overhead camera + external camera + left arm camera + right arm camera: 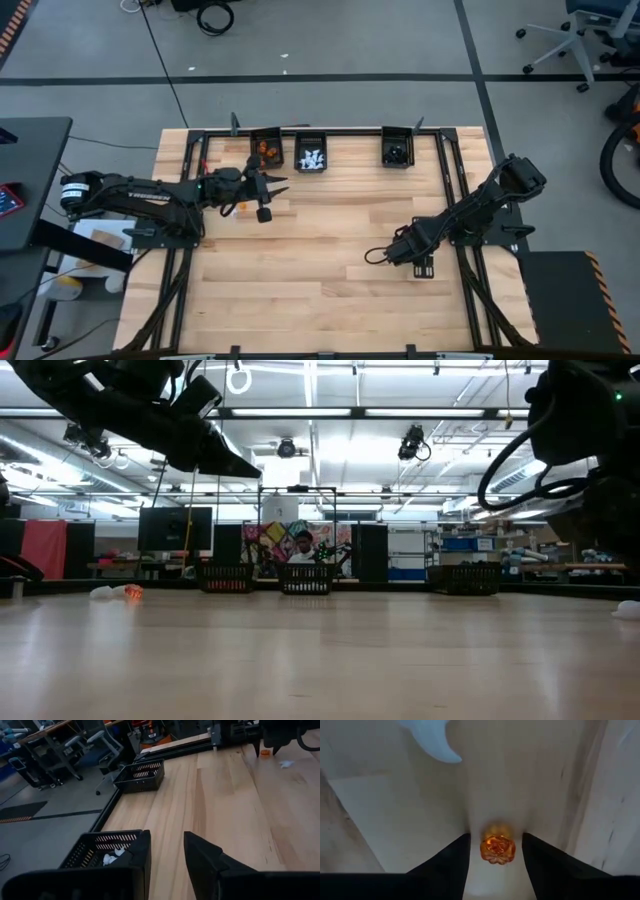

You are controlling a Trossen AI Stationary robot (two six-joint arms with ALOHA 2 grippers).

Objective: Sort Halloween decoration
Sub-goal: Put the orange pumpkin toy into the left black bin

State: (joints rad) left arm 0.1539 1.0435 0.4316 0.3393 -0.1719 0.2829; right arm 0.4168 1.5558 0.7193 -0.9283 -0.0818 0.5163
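From above, the right gripper (383, 256) sits low on the table (330, 310) at the right of centre, but that high view hides what lies at its tips. The right wrist view fills the gap: an orange trinket (497, 849) rests on the wood squarely between the two dark fingers (451, 865), which stand apart on either side of it, a sliver of wood showing on each side, so nothing is gripped. A white trinket (434, 739) lies just beyond it, cut off by the frame. Over on the left, the left gripper (275, 184) hangs near the back of the table, just in front of the orange-filled bin (266, 149); its own wrist camera shows the fingers (202, 857) parted with nothing between them, and the white-filled bin (102, 851) off to the left. The high view lines up all three bins along the far edge, the third bin (397, 149) holding black pieces. The low view adds another orange piece (133, 592) on the wood far left.
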